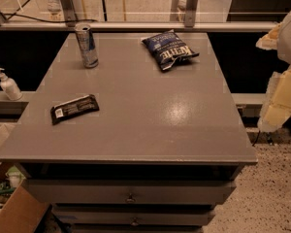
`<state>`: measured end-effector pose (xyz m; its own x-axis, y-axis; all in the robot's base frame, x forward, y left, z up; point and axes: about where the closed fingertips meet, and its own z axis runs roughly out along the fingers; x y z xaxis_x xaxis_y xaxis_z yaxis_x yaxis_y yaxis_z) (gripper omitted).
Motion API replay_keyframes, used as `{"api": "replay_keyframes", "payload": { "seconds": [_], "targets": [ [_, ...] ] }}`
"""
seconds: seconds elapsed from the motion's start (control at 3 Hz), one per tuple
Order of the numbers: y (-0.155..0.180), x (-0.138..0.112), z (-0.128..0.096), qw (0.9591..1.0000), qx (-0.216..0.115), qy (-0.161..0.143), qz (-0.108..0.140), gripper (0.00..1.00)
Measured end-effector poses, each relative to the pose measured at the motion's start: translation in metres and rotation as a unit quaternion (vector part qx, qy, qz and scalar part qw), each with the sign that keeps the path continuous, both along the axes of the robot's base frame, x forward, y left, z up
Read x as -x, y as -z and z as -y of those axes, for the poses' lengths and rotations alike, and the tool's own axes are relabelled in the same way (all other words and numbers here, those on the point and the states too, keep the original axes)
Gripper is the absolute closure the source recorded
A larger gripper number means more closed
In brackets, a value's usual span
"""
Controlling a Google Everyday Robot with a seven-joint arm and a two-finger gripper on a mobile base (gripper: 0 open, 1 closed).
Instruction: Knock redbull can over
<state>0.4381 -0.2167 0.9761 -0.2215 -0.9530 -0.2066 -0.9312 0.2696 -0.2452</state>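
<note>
The redbull can is a slim silver-and-blue can with a shiny top rim. It stands upright near the back left corner of the grey table. My gripper shows as pale white-and-yellow parts at the right edge of the camera view, off the table's right side. It is far from the can, with the whole width of the table between them, and touches nothing.
A dark blue chip bag lies at the back centre-right. A flat black wrapped bar lies front left of the can. A white pump bottle stands on a ledge to the left. A cardboard box sits on the floor at lower left.
</note>
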Motion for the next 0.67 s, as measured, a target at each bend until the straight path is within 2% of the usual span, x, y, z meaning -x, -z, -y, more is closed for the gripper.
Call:
{"api": "replay_keyframes", "payload": {
  "seconds": [0.33,0.67],
  "targets": [
    [0.000,0.000,0.000,1.0000,0.000,0.000,0.000,0.00],
    [-0.002,-0.017,-0.007,0.9998,-0.014,0.000,0.014,0.00]
  ]
}}
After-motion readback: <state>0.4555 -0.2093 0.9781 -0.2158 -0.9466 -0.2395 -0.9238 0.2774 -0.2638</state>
